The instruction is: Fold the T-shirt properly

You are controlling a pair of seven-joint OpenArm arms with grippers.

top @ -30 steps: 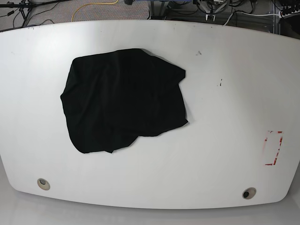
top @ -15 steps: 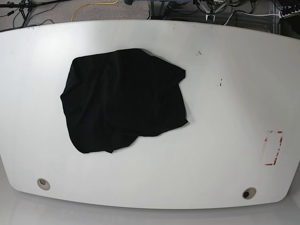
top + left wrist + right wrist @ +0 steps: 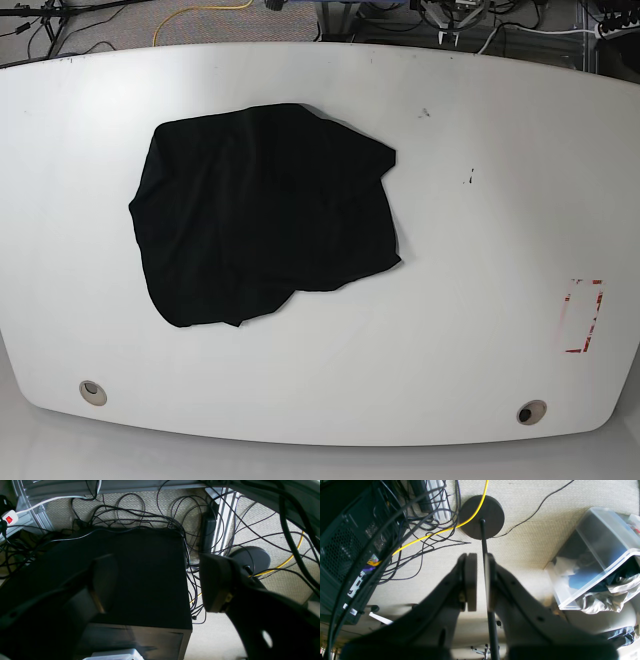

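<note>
The soft black cloth T-shirt (image 3: 262, 212) lies on the big white table (image 3: 480, 220), toward nine o'clock from the middle. It is a lumpy, roughly square heap, with one corner poking out at two o'clock and a wavy edge at six o'clock. It may be folded over once, but all that black hides the layers, so I cannot be sure. No sleeves are easy to pick out. It does not look neat yet, so most of the folding is probably still to do: spreading it flat, bringing the sides in, and folding it in half.

Neither arm is over the table. The left gripper (image 3: 155, 585) has its fingers wide apart and holds nothing, with a black box and tangled wires on the floor below. The right gripper (image 3: 480, 580) is almost closed and empty, above the carpet and a yellow cable (image 3: 440, 531).
</note>
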